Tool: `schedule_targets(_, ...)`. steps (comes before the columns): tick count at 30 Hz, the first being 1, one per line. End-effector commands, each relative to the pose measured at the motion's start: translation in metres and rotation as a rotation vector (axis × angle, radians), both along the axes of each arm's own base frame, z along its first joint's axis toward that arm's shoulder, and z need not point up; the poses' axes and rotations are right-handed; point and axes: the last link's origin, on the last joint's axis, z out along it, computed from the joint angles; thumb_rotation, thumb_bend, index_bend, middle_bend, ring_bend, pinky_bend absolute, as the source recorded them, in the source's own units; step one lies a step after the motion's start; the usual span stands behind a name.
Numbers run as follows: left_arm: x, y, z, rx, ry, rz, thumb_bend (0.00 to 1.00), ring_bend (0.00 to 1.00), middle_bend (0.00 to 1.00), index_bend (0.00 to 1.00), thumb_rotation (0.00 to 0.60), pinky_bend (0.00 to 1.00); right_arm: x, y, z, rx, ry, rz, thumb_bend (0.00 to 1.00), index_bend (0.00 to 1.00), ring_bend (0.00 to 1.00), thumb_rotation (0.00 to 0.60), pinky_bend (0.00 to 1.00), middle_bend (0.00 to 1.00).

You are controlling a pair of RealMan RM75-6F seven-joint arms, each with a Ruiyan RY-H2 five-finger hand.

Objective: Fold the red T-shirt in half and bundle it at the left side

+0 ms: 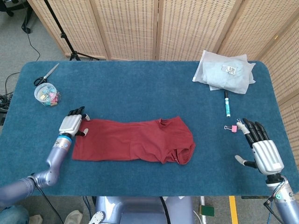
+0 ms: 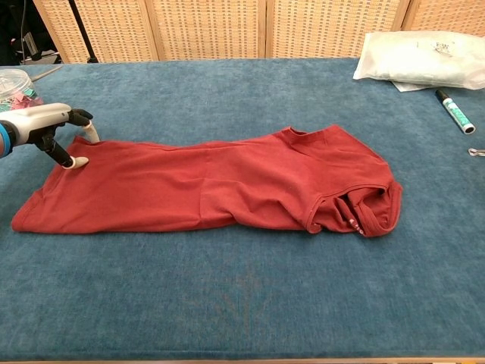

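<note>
The red T-shirt (image 1: pixel 133 141) (image 2: pixel 212 184) lies folded lengthwise on the blue table, hem to the left, collar and bunched sleeve to the right. My left hand (image 1: pixel 72 124) (image 2: pixel 42 129) is at the shirt's far-left upper corner, fingertips (image 2: pixel 78 161) touching the hem edge; nothing is clearly held. My right hand (image 1: pixel 261 150) hovers palm down with fingers spread near the table's right front, far from the shirt, and appears only in the head view.
A clear tub of coloured clips (image 1: pixel 46 94) and scissors (image 1: pixel 46 74) sit at the back left. A white plastic package (image 1: pixel 225 71), a marker (image 1: pixel 227 104) and a pink binder clip (image 1: pixel 231 128) lie at the right.
</note>
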Motion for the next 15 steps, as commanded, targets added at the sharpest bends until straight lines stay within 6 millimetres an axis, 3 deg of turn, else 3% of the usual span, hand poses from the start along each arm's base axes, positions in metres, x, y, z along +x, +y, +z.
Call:
schedule_targets(1,-0.0019,-0.0044,-0.0012,-0.008,-0.005,0.000,0.38,0.00,0.00,0.40,0.600,0.00,0.0000,0.0001,-0.0003,0.001,0.000,0.000,0.00,0.00,0.00,0.600,0.00,0.00)
schedule_targets(15,-0.0021,0.0003,-0.0040,0.022,-0.002,-0.010,0.39,0.00,0.00,0.43,0.600,0.00,0.0014,0.0012,-0.0017,0.007,-0.003,0.005,0.00,0.00,0.00,0.600,0.00,0.00)
